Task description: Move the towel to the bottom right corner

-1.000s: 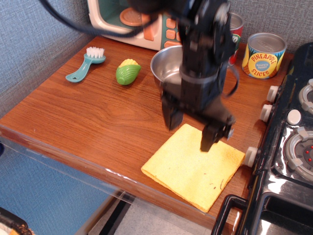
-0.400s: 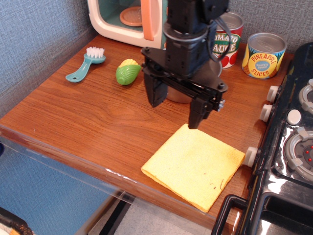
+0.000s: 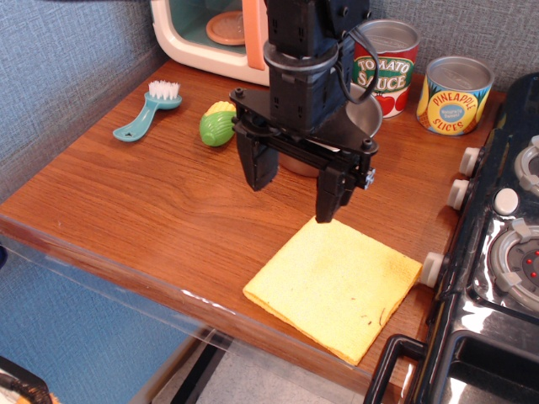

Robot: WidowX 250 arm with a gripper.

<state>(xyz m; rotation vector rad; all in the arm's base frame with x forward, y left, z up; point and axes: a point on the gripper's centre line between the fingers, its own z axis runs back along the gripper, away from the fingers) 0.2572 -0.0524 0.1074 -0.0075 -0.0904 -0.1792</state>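
Note:
The pale-yellow towel (image 3: 334,286) lies flat on the reddish-brown wood countertop (image 3: 152,202), at its front right corner beside the black toy stove (image 3: 497,278). My black gripper (image 3: 290,202) hangs open and empty above the counter, just behind and to the left of the towel's far corner. The finger on the right ends just above that far corner; the one on the left is over bare wood. The gripper touches nothing.
A steel bowl (image 3: 362,114) sits behind the gripper, mostly hidden by it. A green toy corn (image 3: 217,124) and a teal brush (image 3: 148,109) lie at the left. A tomato sauce can (image 3: 386,55), a pineapple can (image 3: 455,94) and a toy microwave (image 3: 210,34) stand at the back.
The gripper has risen off the towel and moved back and to the left, staying open. The towel has stayed where it was.

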